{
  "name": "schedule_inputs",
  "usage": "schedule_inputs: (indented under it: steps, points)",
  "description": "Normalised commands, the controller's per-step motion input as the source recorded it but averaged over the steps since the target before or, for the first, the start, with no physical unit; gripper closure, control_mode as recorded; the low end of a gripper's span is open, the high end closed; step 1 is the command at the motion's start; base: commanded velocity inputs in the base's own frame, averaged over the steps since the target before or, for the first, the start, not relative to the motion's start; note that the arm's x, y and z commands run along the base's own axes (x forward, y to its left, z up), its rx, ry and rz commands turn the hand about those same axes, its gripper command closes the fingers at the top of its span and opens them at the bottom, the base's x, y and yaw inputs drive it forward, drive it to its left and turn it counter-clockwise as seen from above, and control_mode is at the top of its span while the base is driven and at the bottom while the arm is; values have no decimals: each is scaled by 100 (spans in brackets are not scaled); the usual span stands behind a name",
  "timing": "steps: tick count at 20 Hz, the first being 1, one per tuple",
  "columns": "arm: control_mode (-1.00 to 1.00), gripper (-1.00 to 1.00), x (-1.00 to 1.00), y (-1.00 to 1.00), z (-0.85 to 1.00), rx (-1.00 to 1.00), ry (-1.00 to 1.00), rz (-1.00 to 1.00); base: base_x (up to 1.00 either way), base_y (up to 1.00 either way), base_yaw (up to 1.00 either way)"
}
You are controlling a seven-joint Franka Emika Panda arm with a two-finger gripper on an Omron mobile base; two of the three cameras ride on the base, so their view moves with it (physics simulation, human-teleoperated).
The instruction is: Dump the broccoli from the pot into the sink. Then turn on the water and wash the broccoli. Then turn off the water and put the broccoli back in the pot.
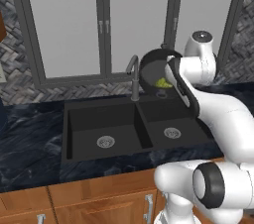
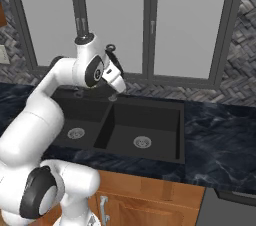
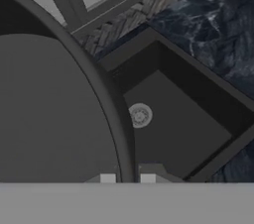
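The dark grey pot [image 1: 153, 69] hangs tipped partway toward the front above the back of the black sink's [image 1: 99, 105] right basin, mouth facing up and toward the front. The yellow-green broccoli [image 1: 162, 83] lies at the low edge of its inside. My gripper [image 1: 170, 65] is shut on the pot's rim at the right. In the hand view the pot [image 3: 49, 114] takes up the left side, its rim running down between my fingertips, where the gripper [image 3: 128, 179] clamps it. Beyond the rim lies a basin of the sink [image 3: 198, 94] with its silver drain [image 3: 139, 115].
The grey gooseneck faucet [image 1: 134, 77] stands behind the divider, just left of the pot. Each basin has a silver drain [image 1: 105, 141] [image 1: 172, 132]. Dark marble counter [image 2: 220, 140] surrounds the sink [image 2: 150, 104], with windows and a woven backsplash behind and wooden cabinets below.
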Motion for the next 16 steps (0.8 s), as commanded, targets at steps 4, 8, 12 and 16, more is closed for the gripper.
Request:
schedule_inputs:
  steps: [4, 8, 12, 16]
  points:
    - [-100, 100, 0, 44, 58, -2, 28, 0, 0, 0, 0]
    - [-100, 100, 8, 31, 46, 0, 13, 0, 0, 0, 0]
    - [-100, 100, 18, 35, 33, 0, 8, 1, 0, 0, 0]
    - [-100, 100, 31, 58, 4, -8, 4, 1, 0, 0, 0]
